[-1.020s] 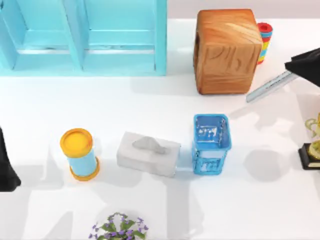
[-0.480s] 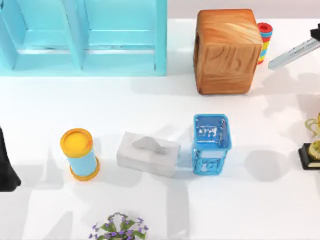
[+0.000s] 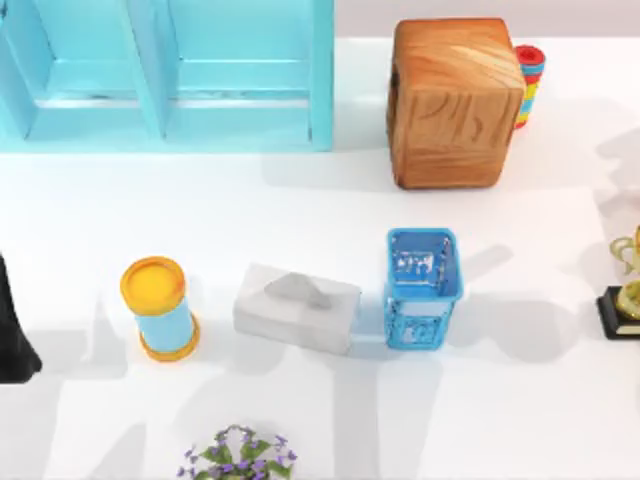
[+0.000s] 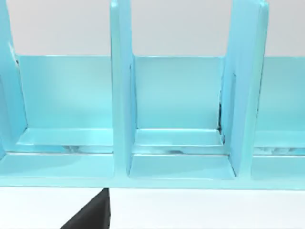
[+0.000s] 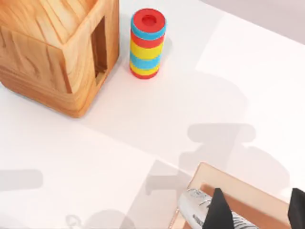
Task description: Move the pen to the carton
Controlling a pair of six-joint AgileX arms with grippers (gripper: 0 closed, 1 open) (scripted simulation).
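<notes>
Right now the right end effector (image 5: 252,210) is clamped on the pen (image 5: 202,212), a thick marker with a glossy grey barrel; in the right wrist view its two black fingers (image 5: 217,210) pinch the barrel while one rounded end pokes out past them. Just beneath sits the carton (image 5: 238,183), a flat tan cardboard box with a raised rim and a darker brown floor, its near corner directly under the pen's exposed end. That is the relation the next move turns on: the pen hangs above the carton's edge, its long axis seemingly running across the rim towards the interior, so I judge that lowering it a little further inward and releasing would land it inside rather than on the rim. Whether the rest of the barrel already clears the wall I cannot tell.

Nearby on the white worktop (image 3: 300,200) stand a wood-grain block with a slot cut in its side (image 5: 57,47) and a stack of red, blue and yellow rings (image 5: 147,43), both well apart from the carton.

The left end effector (image 3: 12,330) is parked at the worktop's left edge, facing a pale turquoise shelf unit (image 4: 181,119); whether its fingers are open I cannot tell.
</notes>
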